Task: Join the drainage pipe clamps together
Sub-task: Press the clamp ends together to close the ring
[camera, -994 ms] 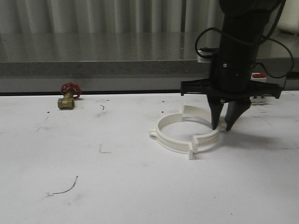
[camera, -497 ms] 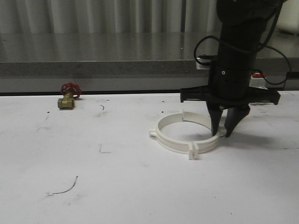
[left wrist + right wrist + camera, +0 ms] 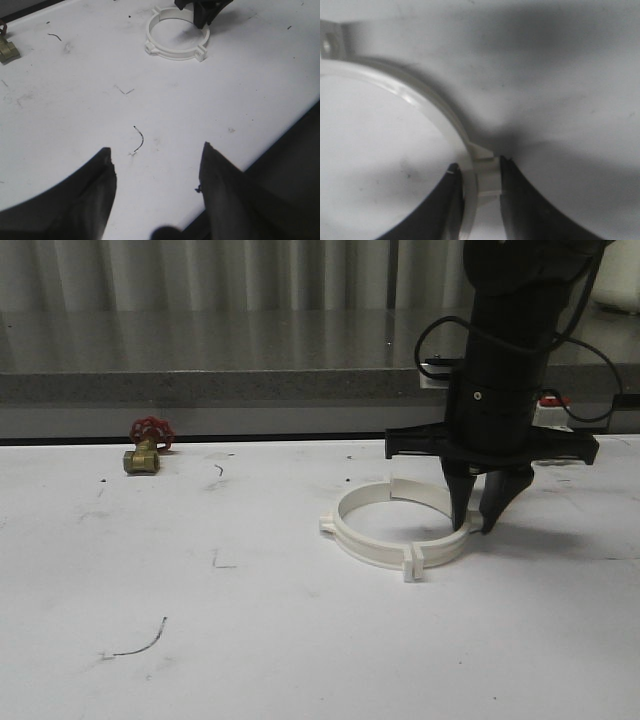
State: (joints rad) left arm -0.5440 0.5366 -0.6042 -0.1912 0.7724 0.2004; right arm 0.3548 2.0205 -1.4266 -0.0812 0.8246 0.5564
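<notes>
— At the ring's right side, what was your right gripper [image 3: 478,524] doing?

— You had its fingers clamped on the band of the right drainage pipe clamp [image 3: 482,177], one finger inside the ring, one outside.

— And the clamps themselves?

— Both drainage pipe clamps [image 3: 385,545] lay as a ring on the white table [image 3: 250,640]. Your left gripper [image 3: 155,172] hung spread apart, well away. A red-handled brass valve [image 3: 147,445] sat far left.
</notes>
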